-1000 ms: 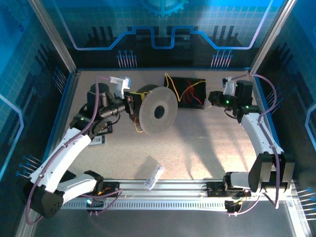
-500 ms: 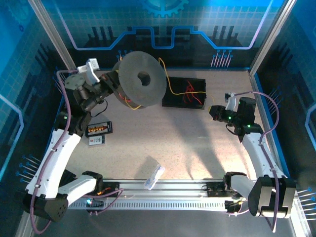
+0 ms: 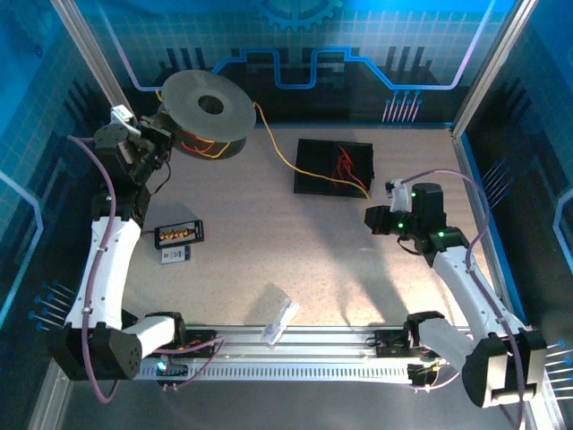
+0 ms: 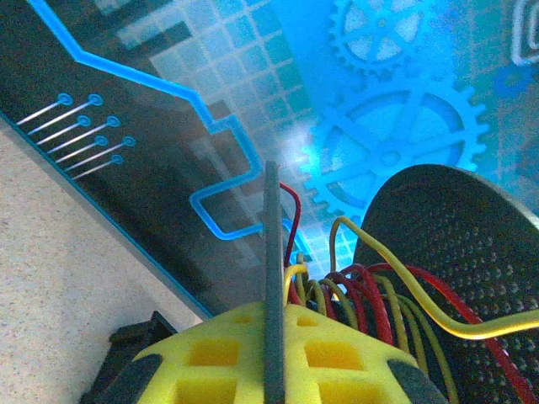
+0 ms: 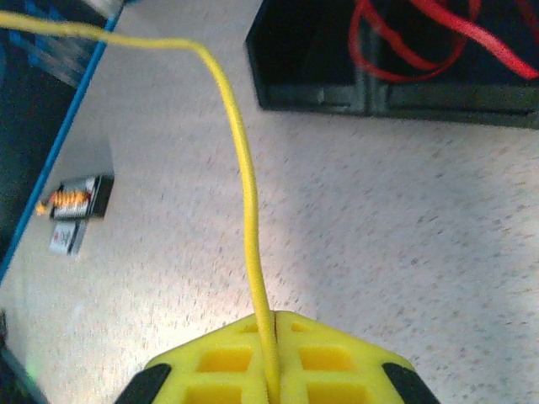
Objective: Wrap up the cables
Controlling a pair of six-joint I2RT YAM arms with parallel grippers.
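Swung the black spool [image 3: 204,107] up from over the middle of the desk [image 3: 313,251] to its far left corner with the left fingers [image 4: 194,337] clamped on its flange, and kept the yellow cable [image 3: 277,157] pinched between the right fingers [image 5: 210,358], thus probably pulled tighter for winding.

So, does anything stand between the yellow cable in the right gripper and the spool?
Nothing visible does. The yellow cable runs free from the right gripper, which is shut on it, past the black tray and up to the spool held by the left gripper.
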